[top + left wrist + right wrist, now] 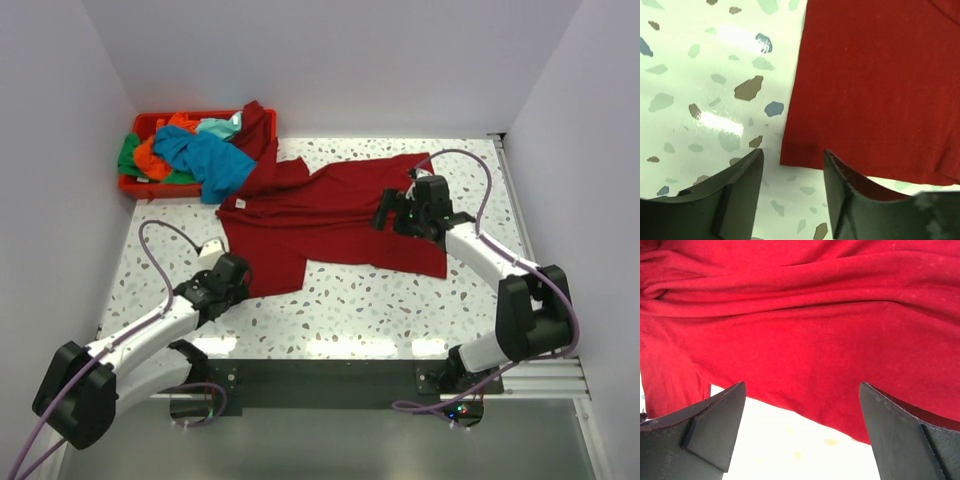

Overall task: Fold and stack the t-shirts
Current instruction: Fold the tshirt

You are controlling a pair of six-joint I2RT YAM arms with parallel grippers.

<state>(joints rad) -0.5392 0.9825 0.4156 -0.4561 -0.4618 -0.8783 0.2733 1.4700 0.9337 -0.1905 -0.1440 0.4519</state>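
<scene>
Shirt spread out, both grippers open at its edges

Middle of table (380,300): dark red t-shirt (330,215) lying spread but wrinkled, not folded; far-left part bunched and running up to right end of red bin (140,190) at far-left corner; cannot tell whether dark red cloth draped over that end of bin belongs to same shirt. On bin's right side: teal blue t-shirt (210,160) heaped, hanging over near rim toward dark red cloth; further left in bin, orange t-shirt (150,157) and green t-shirt (127,155) crumpled together; nothing stacked.

Near-left corner of dark red t-shirt: left gripper (232,270) low over table; in left wrist view jaws parted, nothing clamped; hem corner of shirt (875,85) lying just beyond gap between fingertips; finger on right of that view (855,200) overlapping hem edge, contact cannot be told; finger on left over bare speckled table (700,75).

Right half of shirt: right gripper (392,212) above cloth, pointing left; in right wrist view fingers (715,425) spread wide, holding nothing; folds of red cloth (805,315) filling far part of view; cloth edge crossing between fingertips, pale table showing on near side.
</scene>
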